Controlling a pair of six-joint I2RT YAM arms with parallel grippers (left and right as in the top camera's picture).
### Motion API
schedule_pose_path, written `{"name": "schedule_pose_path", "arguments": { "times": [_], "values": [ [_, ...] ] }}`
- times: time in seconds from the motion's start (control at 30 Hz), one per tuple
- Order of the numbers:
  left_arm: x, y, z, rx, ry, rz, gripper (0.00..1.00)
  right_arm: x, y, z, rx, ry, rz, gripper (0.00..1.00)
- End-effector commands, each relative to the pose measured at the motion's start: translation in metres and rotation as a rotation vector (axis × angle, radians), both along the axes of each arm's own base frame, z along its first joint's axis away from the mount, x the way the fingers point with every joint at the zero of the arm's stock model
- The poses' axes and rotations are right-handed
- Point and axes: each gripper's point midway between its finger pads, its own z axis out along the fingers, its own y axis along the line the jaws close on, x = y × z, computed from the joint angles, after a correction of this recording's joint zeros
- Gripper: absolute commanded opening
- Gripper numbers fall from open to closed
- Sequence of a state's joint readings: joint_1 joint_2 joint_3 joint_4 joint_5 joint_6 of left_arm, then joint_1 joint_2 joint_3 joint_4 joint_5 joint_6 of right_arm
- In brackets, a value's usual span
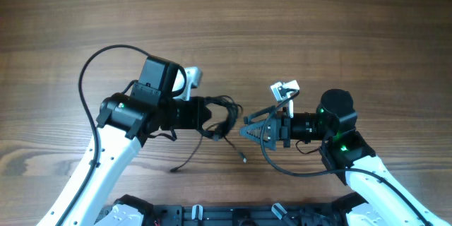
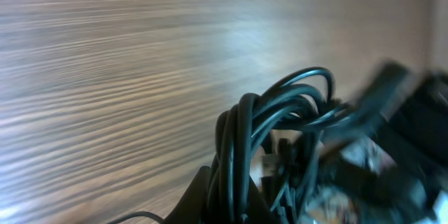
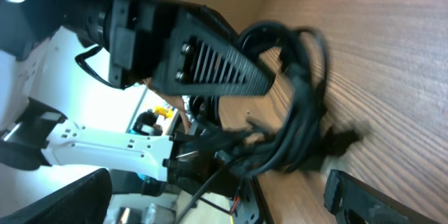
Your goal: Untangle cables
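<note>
The cables (image 1: 224,116) are a small knot of thin black cords at the table's middle. My left gripper (image 1: 214,118) is shut on the knot's left side. In the left wrist view the looped cables (image 2: 280,126) rise from between the dark fingers (image 2: 201,197) at the bottom edge. One loose strand trails down to a small plug tip (image 1: 244,159), and another runs down-left to its end (image 1: 174,171). My right gripper (image 1: 244,128) stands open just right of the knot. In the right wrist view the cables (image 3: 297,119) lie between its spread fingers (image 3: 217,66), untouched.
A thicker black arm wire (image 1: 92,70) arcs over the left arm. A small white part (image 1: 285,89) sits above the right arm. The table's front edge with dark mounts (image 1: 198,215) lies below. Wood surface (image 1: 226,14) stretches beyond both arms.
</note>
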State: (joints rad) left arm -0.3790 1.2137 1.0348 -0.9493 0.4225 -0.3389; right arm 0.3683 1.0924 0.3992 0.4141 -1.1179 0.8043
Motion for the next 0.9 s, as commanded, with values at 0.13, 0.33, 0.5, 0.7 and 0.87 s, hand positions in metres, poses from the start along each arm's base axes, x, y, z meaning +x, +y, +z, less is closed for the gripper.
{"name": "schedule_pose_path", "arguments": {
  "times": [0.13, 0.33, 0.5, 0.7, 0.87],
  "values": [
    [0.021, 0.010, 0.001, 0.046, -0.003, 0.221, 0.04, 0.004, 0.008, 0.000, -0.006, 0.140, -0.048, 0.91],
    [0.019, -0.012, 0.007, 0.054, -0.107, 0.061, 0.04, 0.000, 0.027, -0.006, -0.037, 0.184, -0.101, 0.73],
    [0.022, -0.012, 0.006, 0.104, -0.159, 0.049, 0.04, -0.007, 0.036, -0.008, -0.043, 0.211, -0.095, 0.57],
    [0.020, -0.015, 0.006, 0.105, -0.161, 0.038, 0.04, -0.005, 0.036, -0.007, -0.031, 0.305, -0.118, 0.43],
    [0.013, -0.029, 0.008, 0.094, -0.176, -0.011, 0.04, -0.003, 0.036, -0.008, -0.029, 0.330, -0.136, 0.28]
  ]
}}
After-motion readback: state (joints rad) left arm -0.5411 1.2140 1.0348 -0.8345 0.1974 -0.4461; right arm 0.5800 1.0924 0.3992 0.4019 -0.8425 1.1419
